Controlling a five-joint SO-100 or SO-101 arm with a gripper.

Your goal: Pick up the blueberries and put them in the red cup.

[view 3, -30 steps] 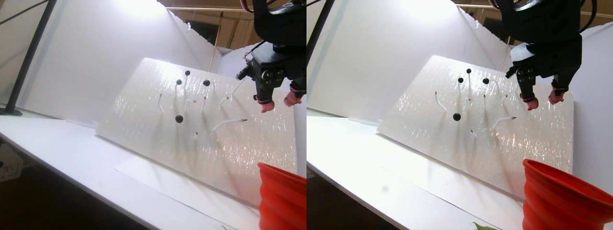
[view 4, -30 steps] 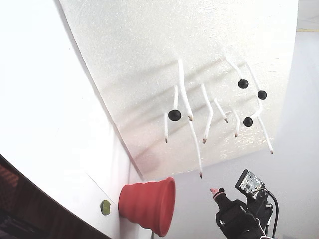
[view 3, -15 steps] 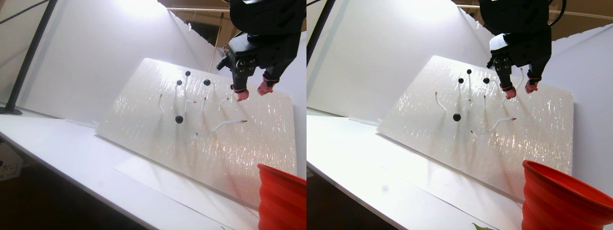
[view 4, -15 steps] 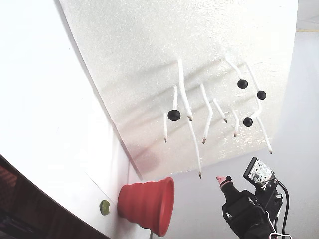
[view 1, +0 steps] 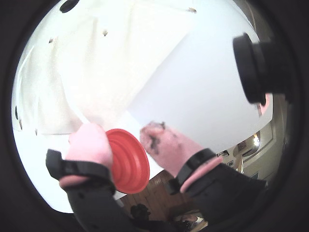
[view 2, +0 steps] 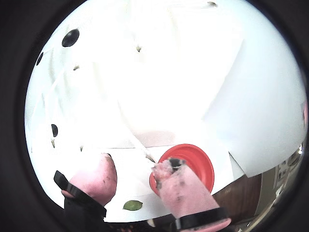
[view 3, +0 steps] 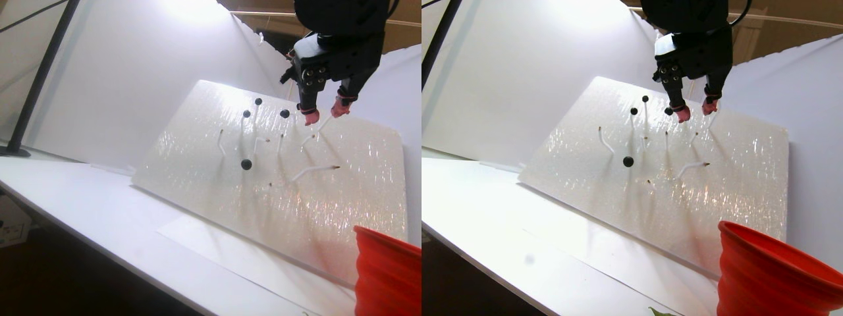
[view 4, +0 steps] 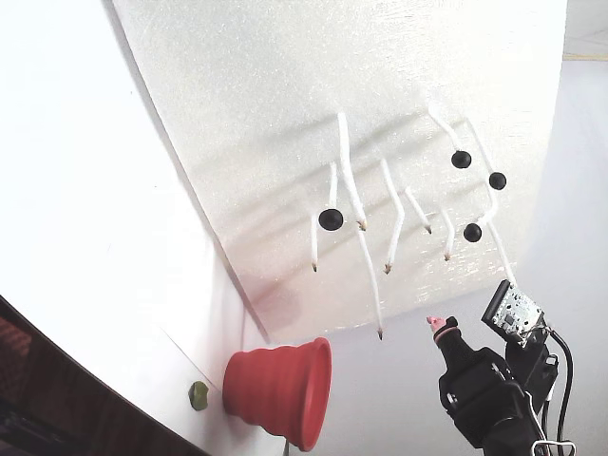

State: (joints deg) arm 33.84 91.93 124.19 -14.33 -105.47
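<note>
Several blueberries sit on thin white stems that stick out of a tilted white foam board point(view 3: 197, 164): one low blueberry point(view 3: 246, 164) and three higher ones point(view 3: 284, 113), also visible in the fixed view point(view 4: 331, 219) and in a wrist view point(view 2: 71, 37). My gripper point(view 3: 326, 113) hangs open just right of the upper berries, with nothing between its pink fingertips point(view 3: 311, 118). The red cup point(view 3: 388, 273) stands at the board's lower right. Both wrist views show the cup point(view 1: 128, 159) point(view 2: 195, 155) beyond the open gripper point(view 1: 119, 129) point(view 2: 134, 163).
Several stems point(view 4: 348, 171) on the board are bare. A small green leaf point(view 2: 132, 205) lies on the white table near the cup, the same green blob point(view 4: 199, 395) as in the fixed view. A black pole point(view 3: 39, 79) stands at far left. White walls back the board.
The arm has swung left across the board in the stereo pair view, from its right edge to beside the upper berries. The gripper stayed open and empty.
</note>
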